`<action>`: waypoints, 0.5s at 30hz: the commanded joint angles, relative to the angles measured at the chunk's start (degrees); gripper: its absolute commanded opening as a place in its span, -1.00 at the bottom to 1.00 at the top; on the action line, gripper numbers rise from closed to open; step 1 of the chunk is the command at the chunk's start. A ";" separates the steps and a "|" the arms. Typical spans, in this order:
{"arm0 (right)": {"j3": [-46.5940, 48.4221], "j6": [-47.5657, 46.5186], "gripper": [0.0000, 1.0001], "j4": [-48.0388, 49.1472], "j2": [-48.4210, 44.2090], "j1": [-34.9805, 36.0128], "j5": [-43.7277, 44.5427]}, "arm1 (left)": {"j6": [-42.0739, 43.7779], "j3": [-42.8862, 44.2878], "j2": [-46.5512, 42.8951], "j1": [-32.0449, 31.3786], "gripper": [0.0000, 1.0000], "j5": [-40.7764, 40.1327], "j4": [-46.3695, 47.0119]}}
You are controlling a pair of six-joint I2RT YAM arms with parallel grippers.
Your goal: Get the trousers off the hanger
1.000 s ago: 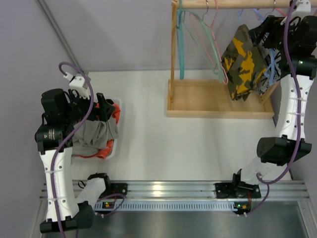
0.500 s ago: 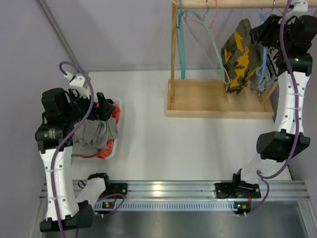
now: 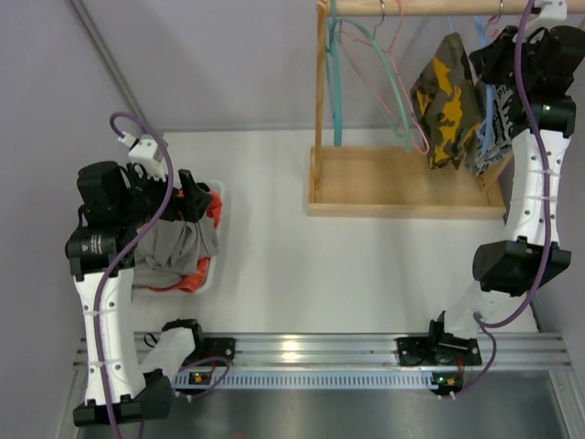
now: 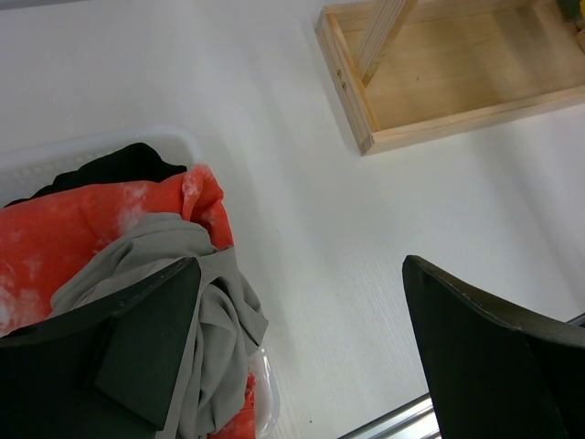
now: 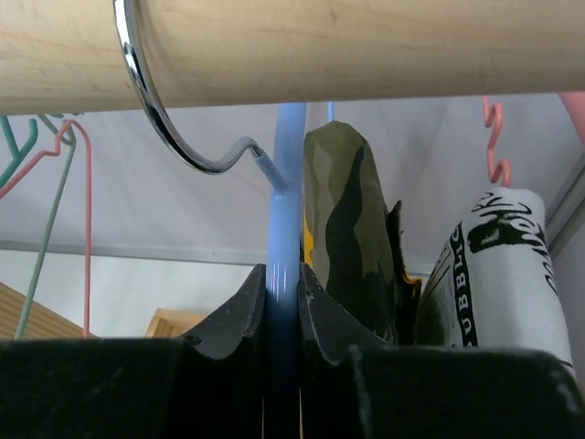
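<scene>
The camouflage trousers [image 3: 448, 101] hang from a blue hanger [image 5: 285, 183] on the wooden rail [image 5: 274, 46] at the back right; in the right wrist view the camouflage trousers [image 5: 347, 229] sit just right of the hanger's neck. My right gripper [image 5: 284, 279] is shut on that blue neck, below its chrome hook [image 5: 146, 101]. Grey trousers [image 4: 174, 247] lie crumpled in the white bin [image 4: 91, 151] at the left. Above the bin's right edge my left gripper [image 4: 297, 274] stands wide open, holding nothing.
A red-orange and white garment [image 4: 101, 219] lies under the grey cloth in the bin. The rack's wooden base [image 3: 393, 183] sits on the table. Empty teal and pink hangers [image 3: 375, 55] hang left of the camouflage trousers. A black-and-white printed garment [image 5: 503, 265] hangs right of them.
My right gripper has closed onto the blue hanger's neck. The camouflage trousers have swung a little up and right. The left arm has not moved.
</scene>
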 commanded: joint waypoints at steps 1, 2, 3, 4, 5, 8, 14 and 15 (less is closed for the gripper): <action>4.64 1.13 -1.00 1.19 -0.01 0.90 -0.68 | -0.09 0.93 -0.12 0.05 0.97 0.17 2.52; 4.90 2.53 -1.00 1.27 -0.10 0.90 -0.85 | 0.17 1.10 -0.12 0.05 0.96 0.17 2.43; 5.08 3.32 -1.00 1.62 -0.71 0.90 -1.20 | 0.35 1.19 -0.21 -0.04 0.96 0.17 2.51; 5.08 4.11 -1.00 2.06 -1.15 0.90 -1.29 | 0.44 1.37 -0.21 0.05 0.97 -0.26 2.52; 5.08 5.86 -1.00 2.50 -1.50 0.81 -1.47 | 0.61 1.54 -0.12 0.05 0.97 -0.35 2.69; 5.08 8.77 -1.00 4.70 -3.26 0.81 -2.00 | 0.61 1.89 -0.21 0.05 0.97 -0.53 2.87; 6.66 12.81 -1.00 7.25 -5.64 0.81 -2.70 | 0.35 1.98 -0.12 0.05 0.97 -0.44 2.87; 7.10 13.26 -1.00 7.51 -5.73 0.81 -3.22 | 0.26 1.98 -0.21 0.05 0.97 -0.44 2.87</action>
